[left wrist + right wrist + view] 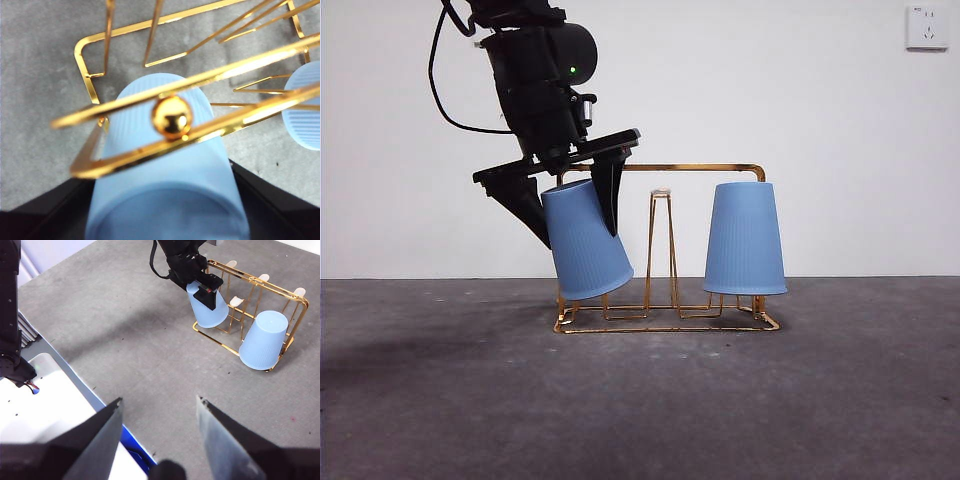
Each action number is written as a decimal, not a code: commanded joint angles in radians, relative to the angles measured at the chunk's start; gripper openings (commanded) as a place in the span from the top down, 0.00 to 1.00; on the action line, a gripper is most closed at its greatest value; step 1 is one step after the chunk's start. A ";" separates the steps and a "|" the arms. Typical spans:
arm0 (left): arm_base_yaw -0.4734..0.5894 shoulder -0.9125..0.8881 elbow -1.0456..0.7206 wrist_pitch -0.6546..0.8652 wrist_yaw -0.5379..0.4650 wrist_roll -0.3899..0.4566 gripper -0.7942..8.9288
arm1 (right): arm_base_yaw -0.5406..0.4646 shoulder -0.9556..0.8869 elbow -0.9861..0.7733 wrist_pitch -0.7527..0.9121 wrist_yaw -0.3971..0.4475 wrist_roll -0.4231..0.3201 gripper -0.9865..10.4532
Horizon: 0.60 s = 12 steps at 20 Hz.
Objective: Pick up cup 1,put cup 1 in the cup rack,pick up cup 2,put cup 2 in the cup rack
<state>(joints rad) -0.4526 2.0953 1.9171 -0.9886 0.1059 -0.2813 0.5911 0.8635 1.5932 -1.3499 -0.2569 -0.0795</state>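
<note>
The setting looks like a robotics lab or test bench rather than a home. A bare grey tabletop (640,400) runs to a plain white wall (820,120) along its far edge, with one wall socket (927,27) above the far right corner. A cabled black robot arm (535,80) works over it.

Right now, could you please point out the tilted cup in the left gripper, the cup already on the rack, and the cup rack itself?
Tilted cup (586,243), front view: middle of its ribbed wall.
Cup on the rack (745,240), front view: middle of its side.
Cup rack (665,327), front view: front base wire.
Left gripper (570,205), front view: between its jaws.
</note>
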 commanded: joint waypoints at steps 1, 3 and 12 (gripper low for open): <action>-0.006 0.025 0.018 -0.003 0.007 -0.006 0.52 | 0.003 -0.003 -0.003 -0.010 0.003 -0.011 0.70; -0.010 0.025 0.029 -0.016 0.007 -0.006 0.50 | 0.003 -0.003 -0.003 -0.011 0.003 -0.011 0.70; -0.011 0.023 0.057 -0.080 0.024 0.001 0.42 | 0.003 -0.004 -0.003 -0.022 -0.009 -0.010 0.70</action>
<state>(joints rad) -0.4610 2.1002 1.9713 -1.0676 0.1329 -0.2813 0.5911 0.8635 1.5932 -1.3521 -0.2615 -0.0795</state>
